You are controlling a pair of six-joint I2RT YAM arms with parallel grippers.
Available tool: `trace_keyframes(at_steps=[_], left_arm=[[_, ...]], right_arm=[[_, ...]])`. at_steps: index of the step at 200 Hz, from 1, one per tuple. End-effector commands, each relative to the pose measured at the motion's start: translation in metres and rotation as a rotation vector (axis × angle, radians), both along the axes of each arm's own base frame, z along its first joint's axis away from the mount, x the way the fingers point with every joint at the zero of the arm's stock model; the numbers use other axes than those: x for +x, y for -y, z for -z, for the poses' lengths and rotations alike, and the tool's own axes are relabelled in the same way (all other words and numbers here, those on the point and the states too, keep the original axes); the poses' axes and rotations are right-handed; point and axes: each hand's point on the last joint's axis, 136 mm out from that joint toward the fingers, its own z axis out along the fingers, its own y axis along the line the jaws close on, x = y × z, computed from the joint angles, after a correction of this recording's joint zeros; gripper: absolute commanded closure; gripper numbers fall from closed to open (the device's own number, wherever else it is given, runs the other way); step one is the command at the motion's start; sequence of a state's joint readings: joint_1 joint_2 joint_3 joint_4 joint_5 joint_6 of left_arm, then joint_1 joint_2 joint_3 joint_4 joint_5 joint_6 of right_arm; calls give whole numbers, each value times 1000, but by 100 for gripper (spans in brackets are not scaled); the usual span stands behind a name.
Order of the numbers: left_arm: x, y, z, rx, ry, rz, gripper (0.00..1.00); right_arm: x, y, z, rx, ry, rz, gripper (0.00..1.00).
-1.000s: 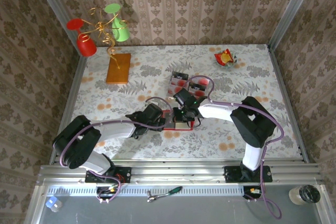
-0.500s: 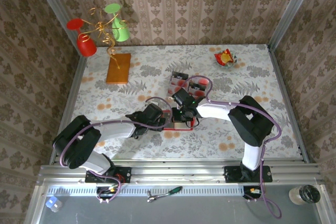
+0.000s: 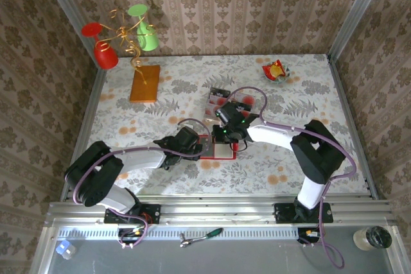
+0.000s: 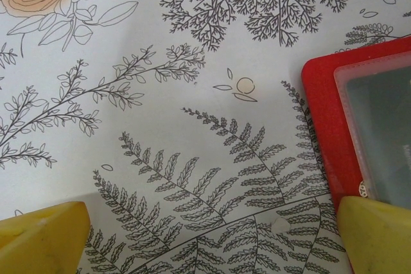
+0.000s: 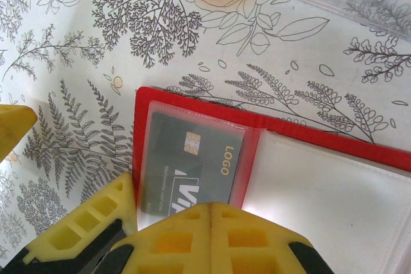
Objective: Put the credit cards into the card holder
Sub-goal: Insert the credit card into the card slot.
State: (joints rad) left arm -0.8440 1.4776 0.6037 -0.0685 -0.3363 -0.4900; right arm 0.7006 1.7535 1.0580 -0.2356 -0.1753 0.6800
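One card (image 5: pixel 189 168) sits in the card holder (image 5: pixel 252 158), the other credit cards (image 3: pixel 219 98) lie at its twelve o'clock; left hand (image 4: pixel 212 235) is wide, right hand (image 5: pixel 209 216) closed.

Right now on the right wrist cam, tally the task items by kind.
card holder: 1
credit card, tucked inside it: 1
Total: 2

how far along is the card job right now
Done: one credit card sits in a clear pocket of the card holder. In hand: nothing; the right pincer is shut and empty above the holder, the left pincer open at its edge. Left: the other cards lying on the table beyond the holder.
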Motion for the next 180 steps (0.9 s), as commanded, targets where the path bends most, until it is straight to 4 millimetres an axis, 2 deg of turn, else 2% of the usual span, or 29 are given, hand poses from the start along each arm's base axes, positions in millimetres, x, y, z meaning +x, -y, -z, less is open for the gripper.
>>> trace_keyframes(at_steps=[1, 42, 96, 144, 180], left_arm=[[5, 2, -13, -34, 9, -23, 0], [7, -2, -23, -36, 20, -27, 0], [7, 2, -42, -89, 40, -11, 0], [2, 11, -33, -92, 17, 2, 0], [-1, 12, -21, -100, 7, -12, 0]], right_arm=[[-2, -13, 5, 17, -27, -36, 99], [-4, -27, 20, 24, -53, -51, 100], [-5, -28, 31, 23, -71, -45, 100], [-5, -28, 29, 27, -65, -37, 100], [-2, -26, 16, 39, -45, -32, 100]])
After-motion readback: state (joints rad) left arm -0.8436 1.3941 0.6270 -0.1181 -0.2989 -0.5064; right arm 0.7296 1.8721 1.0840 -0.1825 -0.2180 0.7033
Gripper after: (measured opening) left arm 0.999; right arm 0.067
